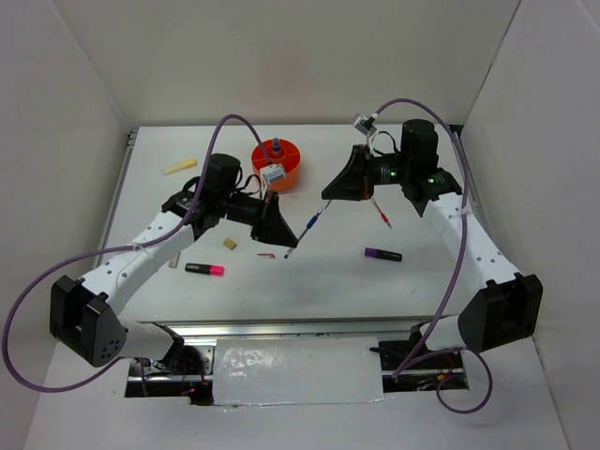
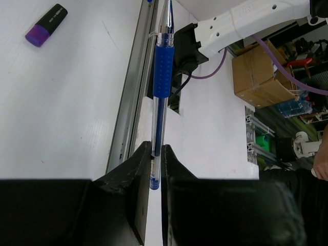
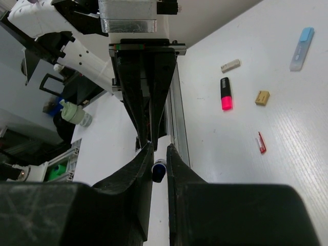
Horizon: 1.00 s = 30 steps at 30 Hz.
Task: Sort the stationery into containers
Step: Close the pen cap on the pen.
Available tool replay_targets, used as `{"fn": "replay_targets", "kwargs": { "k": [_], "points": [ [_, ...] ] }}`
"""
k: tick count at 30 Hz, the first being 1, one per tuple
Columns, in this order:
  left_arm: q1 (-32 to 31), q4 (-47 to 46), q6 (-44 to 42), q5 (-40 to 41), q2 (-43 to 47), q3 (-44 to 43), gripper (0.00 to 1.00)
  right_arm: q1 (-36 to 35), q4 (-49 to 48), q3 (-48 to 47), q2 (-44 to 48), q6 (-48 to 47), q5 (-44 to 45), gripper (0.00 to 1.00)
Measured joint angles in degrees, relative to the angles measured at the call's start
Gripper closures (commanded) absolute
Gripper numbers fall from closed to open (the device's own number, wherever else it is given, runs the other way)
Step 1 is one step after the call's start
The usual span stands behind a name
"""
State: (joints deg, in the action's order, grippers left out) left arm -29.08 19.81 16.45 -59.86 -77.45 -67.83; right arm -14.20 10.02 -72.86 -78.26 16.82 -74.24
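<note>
- Left arm (image 1: pixel 141 258): we see it reach from the near left corner diagonally toward the middle of the table (image 1: pixel 319 286), with a white-shelled forearm and a black wrist
- Right arm (image 1: pixel 464 225): it rises along the right side, folds at a high elbow by the far wall and points its wrist back toward the left arm
- Left pincer (image 2: pixel 156 146): its tapered matte black fingers are closed on the tail of the blue pen (image 2: pixel 163 66), and a short stub of barrel pokes out behind them
- Right pincer (image 3: pixel 159 148): its fingers are pressed almost together, nose to nose with the left one, pinching the pen's pointed opposite end
- Blue pen: it is held above the table between both pincers, near the orange pot (image 1: pixel 293 169) but apart from it; the barrel is clear plastic with a ribbed blue rubber sleeve
- Orange pot: round, glossy plastic, at the far centre, with a blue-capped bottle (image 1: pixel 277 147) standing inside
- Lying flat on the smooth white table we note:
  - a stubby pink-black highlighter (image 1: pixel 204 269)
  - a purple-black marker (image 1: pixel 382 254)
  - a thin red pen (image 1: pixel 382 217)
  - a pale yellow stick (image 1: pixel 180 167)
  - a blocky tan eraser (image 1: pixel 229 244)
  - a translucent blue strip (image 3: pixel 301 48)
</note>
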Motion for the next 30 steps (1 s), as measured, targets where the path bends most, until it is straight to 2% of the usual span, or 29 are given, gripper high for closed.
{"fn": "replay_targets", "kwargs": {
  "k": [30],
  "points": [
    [-0.3,3.0,-2.8,0.7,-0.1,-0.1,1.00,-2.3,1.8,1.0,0.0,-0.5,-0.5,1.00]
  ]
}}
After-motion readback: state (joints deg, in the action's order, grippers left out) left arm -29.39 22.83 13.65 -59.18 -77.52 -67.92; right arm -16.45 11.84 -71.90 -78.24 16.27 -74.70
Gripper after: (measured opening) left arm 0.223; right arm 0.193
